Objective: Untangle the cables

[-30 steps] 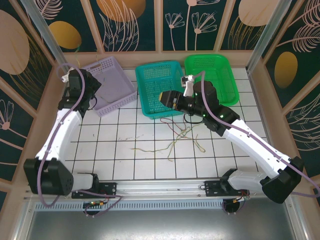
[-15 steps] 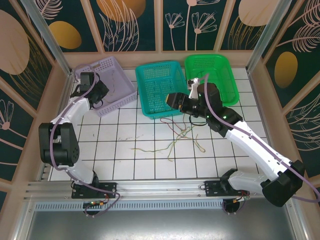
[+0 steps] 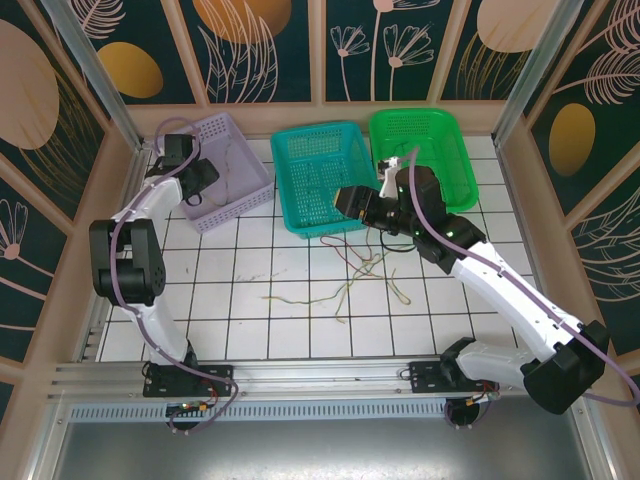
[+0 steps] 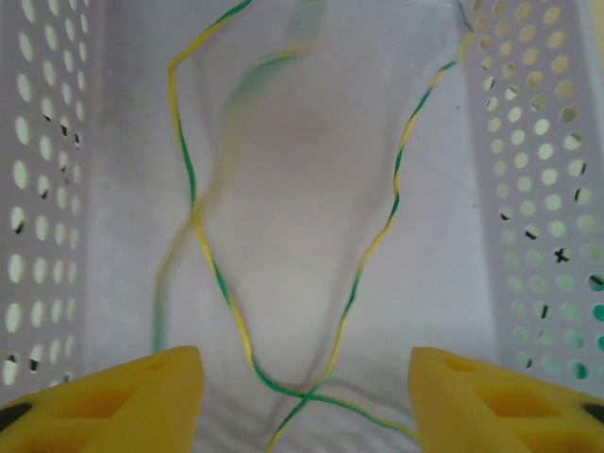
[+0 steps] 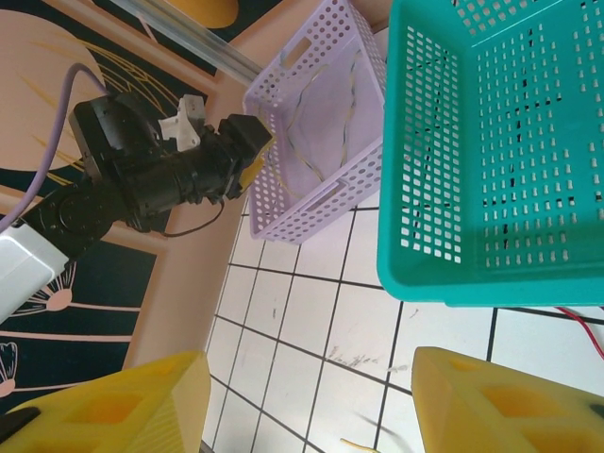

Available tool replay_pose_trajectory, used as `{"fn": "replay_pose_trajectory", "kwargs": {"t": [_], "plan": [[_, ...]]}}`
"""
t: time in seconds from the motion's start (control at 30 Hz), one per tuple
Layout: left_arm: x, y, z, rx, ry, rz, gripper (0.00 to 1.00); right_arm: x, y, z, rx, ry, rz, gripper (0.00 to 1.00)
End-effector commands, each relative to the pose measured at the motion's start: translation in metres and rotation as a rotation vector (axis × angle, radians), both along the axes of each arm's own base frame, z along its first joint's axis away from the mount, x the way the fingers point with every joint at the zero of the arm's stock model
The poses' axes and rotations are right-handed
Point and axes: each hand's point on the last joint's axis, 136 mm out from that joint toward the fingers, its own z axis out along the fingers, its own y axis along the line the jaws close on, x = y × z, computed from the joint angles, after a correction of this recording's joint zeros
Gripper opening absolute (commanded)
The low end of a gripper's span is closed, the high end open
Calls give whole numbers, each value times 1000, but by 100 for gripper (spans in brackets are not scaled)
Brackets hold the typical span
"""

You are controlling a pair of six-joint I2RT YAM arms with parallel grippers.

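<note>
While your left gripper (image 4: 302,401) hangs inside the lilac basket (image 4: 538,189) with its yellow fingers (image 4: 142,387) spread wide and nothing between them, a green-and-yellow cable (image 4: 396,193) lies looped on the basket floor just below. That reads as one strand sorted away from the rest, set where it cannot snag the others; it crosses itself near the fingers, and part of it is blurred.

Your right gripper (image 5: 307,401) is likewise open and empty, poised high beside the near wall of the teal basket (image 5: 425,189) and looking toward the left arm; I judge it sits there because the tangle is below, so you can go down for the next strand.

Outward from it, the cables (image 3: 350,272) to be separated lie on the table (image 3: 220,270) in front of the teal basket; pale yellowish strands sprawl toward the middle, while reddish-brown and dark ones bunch under the right wrist, several crossing one another.

Of the containers, the lilac one holds the single two-coloured cable; I see no cable in the teal basket, though its mesh makes that hard to tell; the green basket (image 3: 420,140) looks bare where the right arm does not cover it.
</note>
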Motion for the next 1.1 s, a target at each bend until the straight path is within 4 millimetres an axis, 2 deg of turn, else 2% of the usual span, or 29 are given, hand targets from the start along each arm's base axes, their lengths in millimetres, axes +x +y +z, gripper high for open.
{"fn": "replay_pose_trajectory", "kwargs": {"t": [0.0,0.13,0.23,0.33,0.4,0.5,0.6,0.67,0.77,0.83,0.9,0.97,1.07], "plan": [[-6,14,6,95,39,0,61,-4,-3,-3,-1,10,13,59],[-7,13,28,102,0,-16,61,-4,-5,-5,-6,12,-1,58],[-8,9,49,79,-40,-29,61,-1,-14,-12,-34,31,-54,58],[-12,-3,75,0,-97,-34,61,3,-39,-30,-73,91,-180,58],[-20,-20,93,-85,-141,-50,61,2,-60,-49,-77,163,-272,57],[-36,-74,101,-195,-155,-125,60,-9,-94,-89,-67,319,-411,54],[-67,-145,91,-306,-120,-229,55,-32,-126,-137,-61,518,-557,47],[-97,-198,84,-380,-97,-307,50,-50,-136,-166,-38,637,-597,43],[-142,-254,72,-448,-50,-398,43,-77,-147,-204,-22,789,-671,43],[-171,-283,61,-451,-2,-465,39,-91,-149,-224,0,882,-713,42],[-196,-302,48,-430,38,-526,35,-100,-142,-237,75,962,-726,41],[-220,-317,35,-411,62,-594,29,-104,-134,-241,175,1026,-749,40],[-244,-337,25,-358,52,-714,26,-111,-131,-242,247,1111,-828,44]]}}
